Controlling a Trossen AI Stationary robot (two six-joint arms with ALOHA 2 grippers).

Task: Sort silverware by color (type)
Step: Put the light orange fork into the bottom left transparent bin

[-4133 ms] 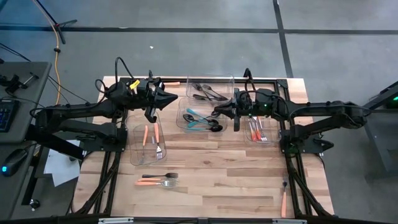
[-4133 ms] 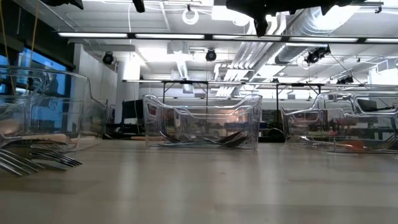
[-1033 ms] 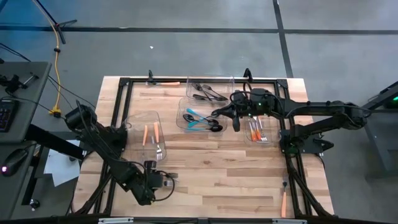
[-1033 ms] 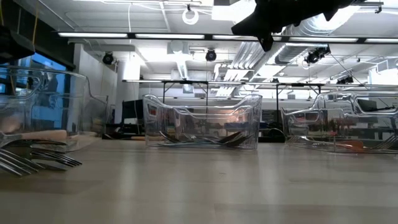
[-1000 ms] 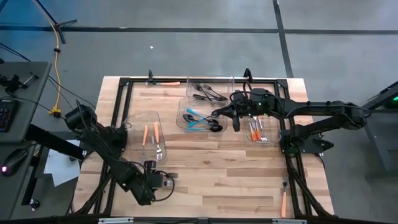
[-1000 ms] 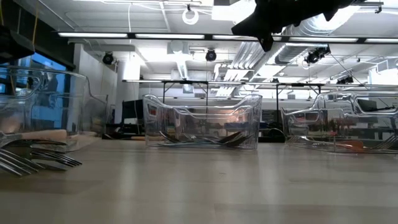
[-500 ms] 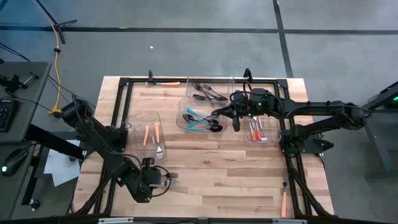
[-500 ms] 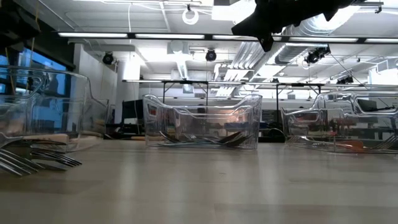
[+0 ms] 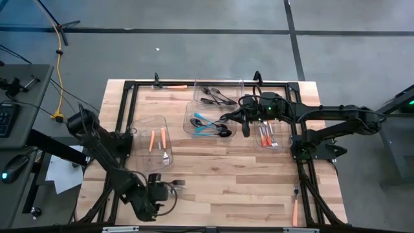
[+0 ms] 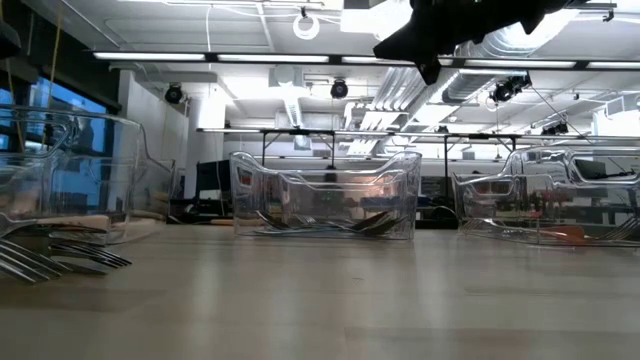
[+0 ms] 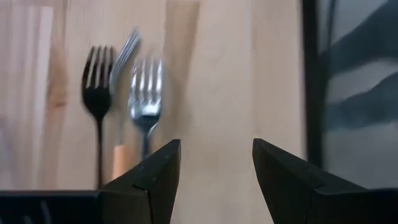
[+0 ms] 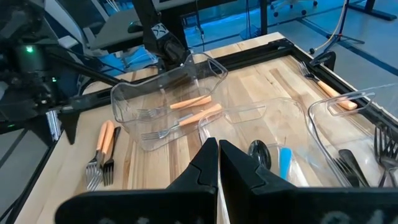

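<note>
On the bare wood near the front left lie three forks of the silverware: a black fork (image 11: 97,93), an orange-handled fork (image 11: 145,99) and a third, blurred, between them. In the high view their tines (image 9: 177,184) show just beyond my left gripper (image 9: 164,190). That gripper (image 11: 214,165) slants down, open, with the forks ahead of its fingers and nothing between them. My right gripper (image 9: 223,118) hangs shut and empty above the middle bin (image 9: 194,129), which holds teal and black spoons.
Clear bins stand on the table: a left one (image 9: 143,154) with orange-handled forks, a far one (image 9: 234,87) with black pieces, a right one (image 9: 279,144) with orange-handled pieces. One orange-handled piece (image 9: 294,208) lies at the near right, another (image 9: 174,85) on the wood just inside the far frame.
My left gripper has come down and across to the forks near the table's near edge, opening from shut. The forks lie as before.
</note>
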